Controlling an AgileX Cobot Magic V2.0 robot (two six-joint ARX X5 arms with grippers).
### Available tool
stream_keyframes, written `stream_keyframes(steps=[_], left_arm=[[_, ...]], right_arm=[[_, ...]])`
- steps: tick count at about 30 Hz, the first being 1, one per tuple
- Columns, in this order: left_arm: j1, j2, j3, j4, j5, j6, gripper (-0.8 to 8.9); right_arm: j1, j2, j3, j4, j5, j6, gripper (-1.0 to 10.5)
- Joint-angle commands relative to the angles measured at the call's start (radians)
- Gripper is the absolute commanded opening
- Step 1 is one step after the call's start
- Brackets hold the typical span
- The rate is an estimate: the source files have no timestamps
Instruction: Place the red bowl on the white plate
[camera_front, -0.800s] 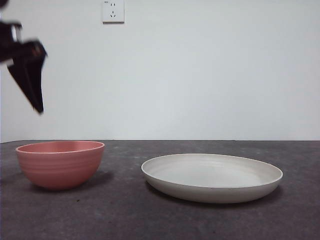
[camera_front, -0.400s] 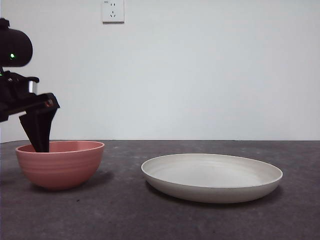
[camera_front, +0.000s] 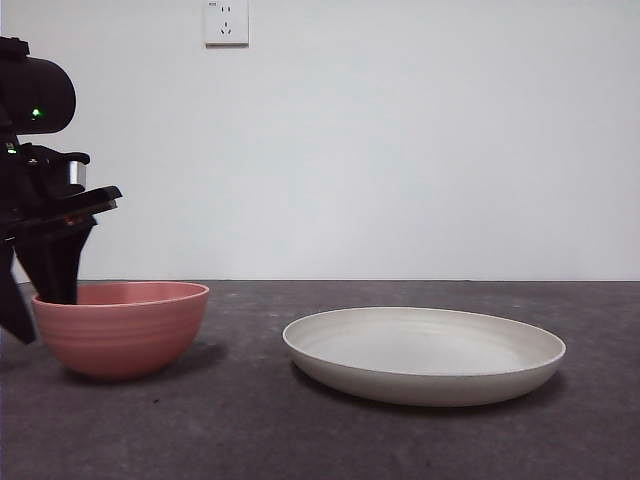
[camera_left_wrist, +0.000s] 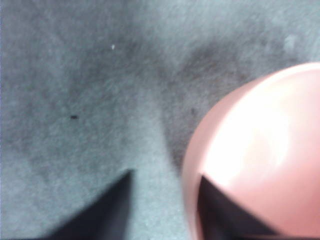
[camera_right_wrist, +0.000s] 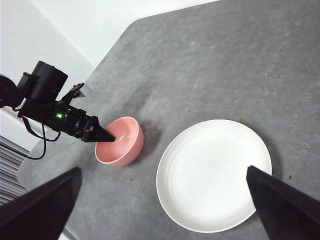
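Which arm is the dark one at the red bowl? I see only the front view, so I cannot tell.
Observer: It is the left arm. In the left wrist view, the left pincer is open astride the rim of the red bowl, one jaw inside and one outside.
Operator: And where is the right arm?
Observer: The right pincer hangs high above the table, open wide and holding nothing. Its camera looks down on the bowl and the white plate.
Operator: Is something inside the bowl?
Observer: From that high view, I see only the left pincer's jaw tip in it.
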Motion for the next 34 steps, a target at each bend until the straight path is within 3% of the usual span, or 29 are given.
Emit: stream_keyframes(steps=[1,10,14,26,34], left_arm=[[-0.008,0.013,0.022,0.003,0.001,0.014,0.15],[-0.053,0.012,0.032,-0.01,0.001,0.011,0.15],[-0.1,0.013,0.094,-0.083,0.001,-0.009,0.14],[-0.285,0.128,0.552,-0.406,0.0,-0.038,0.15],[-0.439,0.335,0.816,-0.419,-0.024,-0.046,0.15]], right_arm=[[0.0,0.005,0.017,0.006,-0.004,-0.011,5.5],[0.0,0.006,0.017,0.007,-0.003,-0.012,5.5],[0.001,0.005,0.017,0.006,-0.004,-0.012,5.5],[0.001,0.006,0.017,0.006,-0.004,-0.012,5.5],[0.001,0.006,0.017,0.006,-0.004,-0.011,5.5]])
